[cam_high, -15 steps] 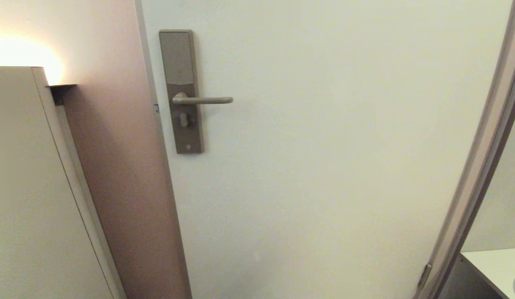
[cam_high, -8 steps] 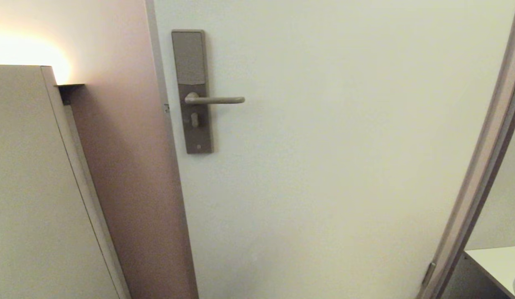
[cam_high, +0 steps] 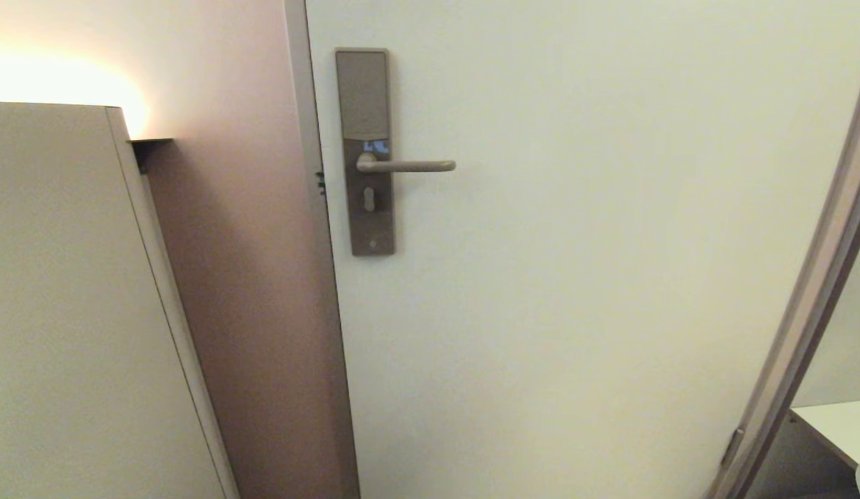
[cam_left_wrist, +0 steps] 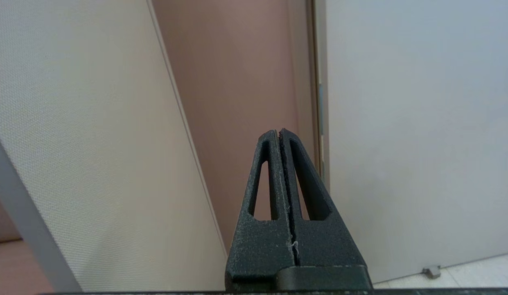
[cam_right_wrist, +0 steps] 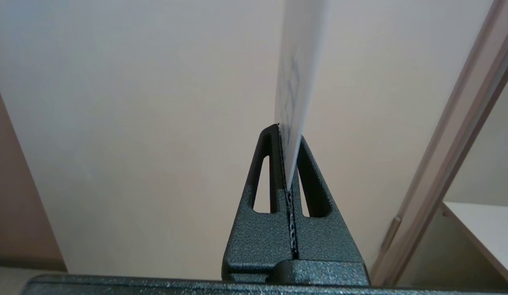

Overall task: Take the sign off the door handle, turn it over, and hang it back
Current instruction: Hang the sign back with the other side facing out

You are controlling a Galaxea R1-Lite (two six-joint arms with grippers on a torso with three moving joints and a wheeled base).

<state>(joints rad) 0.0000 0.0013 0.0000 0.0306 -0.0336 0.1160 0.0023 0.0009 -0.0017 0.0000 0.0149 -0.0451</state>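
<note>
The door handle (cam_high: pixel 405 165), a slim metal lever on a tall bronze-grey lock plate (cam_high: pixel 364 104), sits bare at the upper left of the white door (cam_high: pixel 575 242) in the head view. Nothing hangs on it. My right gripper (cam_right_wrist: pixel 290 131) is shut on the sign (cam_right_wrist: pixel 299 69), which sticks out edge-on beyond the fingertips, its white face with grey lettering showing. My left gripper (cam_left_wrist: pixel 278 132) is shut and empty, low before the wall beside the door. Neither arm shows in the head view.
A beige cabinet (cam_high: pixel 62 312) stands at the left, with a strip of brown wall (cam_high: pixel 242 277) between it and the door. The door frame (cam_high: pixel 811 298) runs down the right, and a white surface (cam_high: pixel 835 426) lies beyond it. A door stop (cam_left_wrist: pixel 432 271) sits on the floor.
The whole head view has shifted: handle, door edge and cabinet now lie further right in the picture, so the camera has turned or moved left. Both grippers have moved.
</note>
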